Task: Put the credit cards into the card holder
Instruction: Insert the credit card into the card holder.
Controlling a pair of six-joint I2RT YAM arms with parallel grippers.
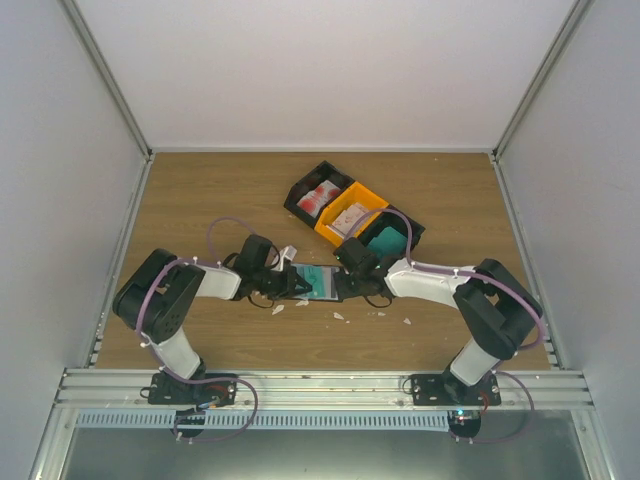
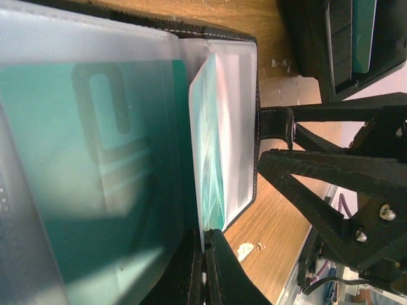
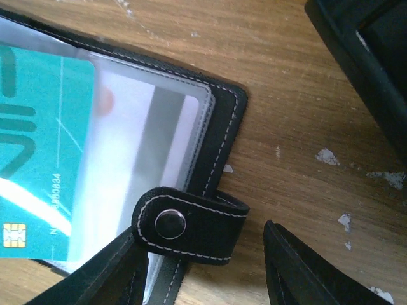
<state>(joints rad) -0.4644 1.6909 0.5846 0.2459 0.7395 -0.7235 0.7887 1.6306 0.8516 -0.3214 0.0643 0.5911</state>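
Observation:
The black card holder [image 1: 330, 285] lies open on the table between my grippers, its clear sleeves up. A teal credit card [image 1: 318, 279] lies in its sleeves; it also shows in the right wrist view [image 3: 44, 140] and, behind frosted plastic, in the left wrist view [image 2: 95, 159]. My left gripper [image 1: 296, 283] is over the holder. Its fingertips [image 2: 219, 267] are shut on a thin clear sleeve page [image 2: 206, 159] that stands on edge. My right gripper [image 3: 210, 273] is open and straddles the holder's snap strap [image 3: 191, 222]. More credit cards lie in the bins.
Three joined bins stand behind the holder: a black bin [image 1: 305, 190] with red-and-white cards [image 1: 320, 198], an orange bin [image 1: 368, 200] with pale cards [image 1: 347, 218], and a black bin [image 1: 412, 232] with a teal card [image 1: 385, 239]. Small white scraps [image 1: 338, 315] lie on the wood.

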